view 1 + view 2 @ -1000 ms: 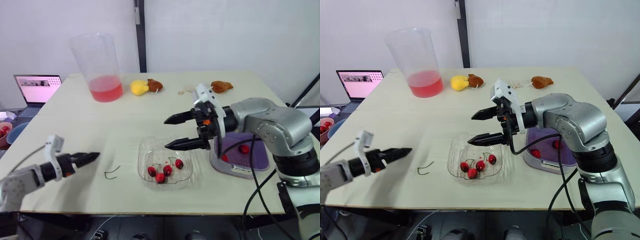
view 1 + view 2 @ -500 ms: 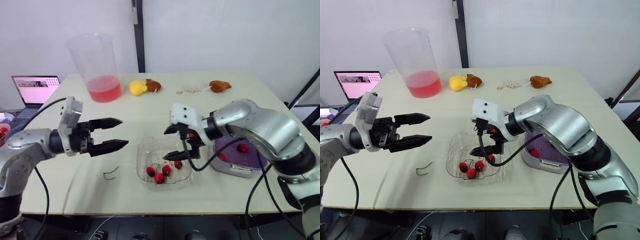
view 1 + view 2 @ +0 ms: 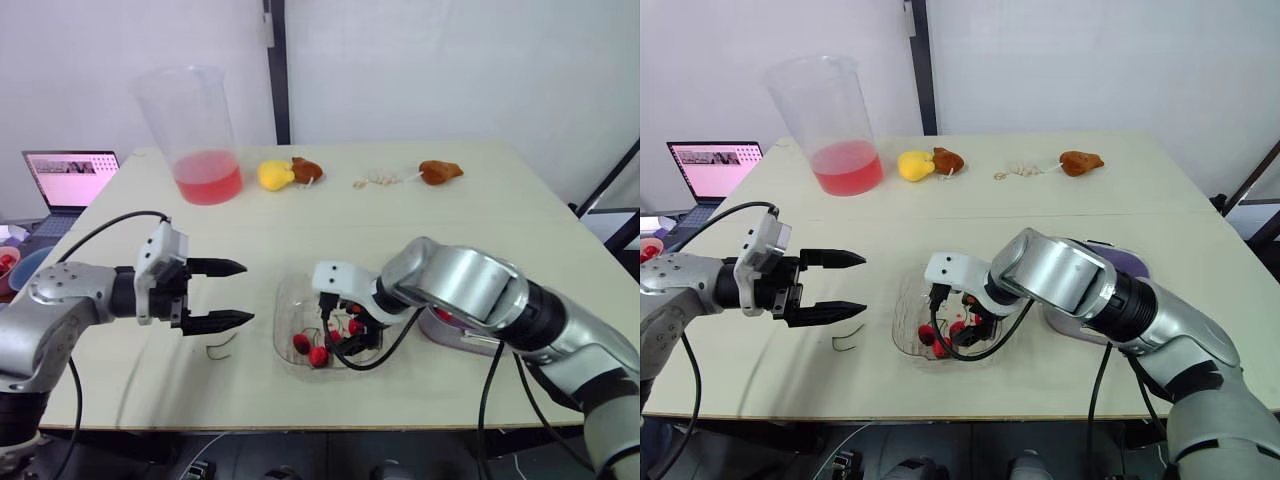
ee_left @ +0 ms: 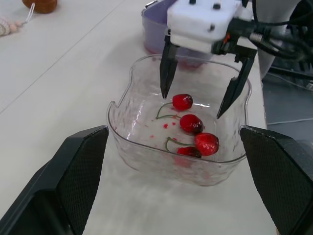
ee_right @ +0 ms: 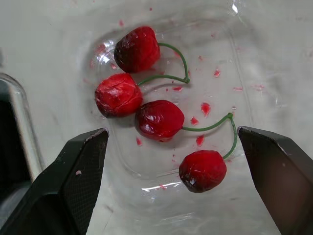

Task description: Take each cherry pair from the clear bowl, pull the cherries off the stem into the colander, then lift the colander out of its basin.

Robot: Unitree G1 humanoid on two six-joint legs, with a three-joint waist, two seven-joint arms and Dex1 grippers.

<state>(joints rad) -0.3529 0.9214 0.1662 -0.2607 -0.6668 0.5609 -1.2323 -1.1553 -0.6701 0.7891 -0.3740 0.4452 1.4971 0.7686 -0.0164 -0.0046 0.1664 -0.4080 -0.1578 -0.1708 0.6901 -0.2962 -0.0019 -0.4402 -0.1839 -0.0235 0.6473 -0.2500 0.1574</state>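
Right now my right gripper hangs inside the clear ribbed plastic bowl, fingers spread wide and nothing held. The tips are low over the bowl floor; I cannot tell whether they touch it.

Two red cherry pairs on green stems lie in the bowl, four fruit bunched together. The nearer pair is the one that matters. One of its cherries sits directly between the open fingers, and its partner lies just beyond, touching a cherry of the farther pair. The nearer pair's long axis runs slantwise to the closing line, not along it. Its stem fork lies off to one side, close to one fingertip.

My left gripper is also spread and empty. It hovers outside the bowl, on the side away from the purple colander in its pale basin, and points toward the fruit. A bare green stem lies on the table just under it.

The right arm is plainly nearer, so I judge the pick is its job. Closing as it stands should catch the one cherry. The risk is that the crowded neighbours get nudged or dragged along. The left gripper looks well placed to take the partner cherry once the pair is lifted.
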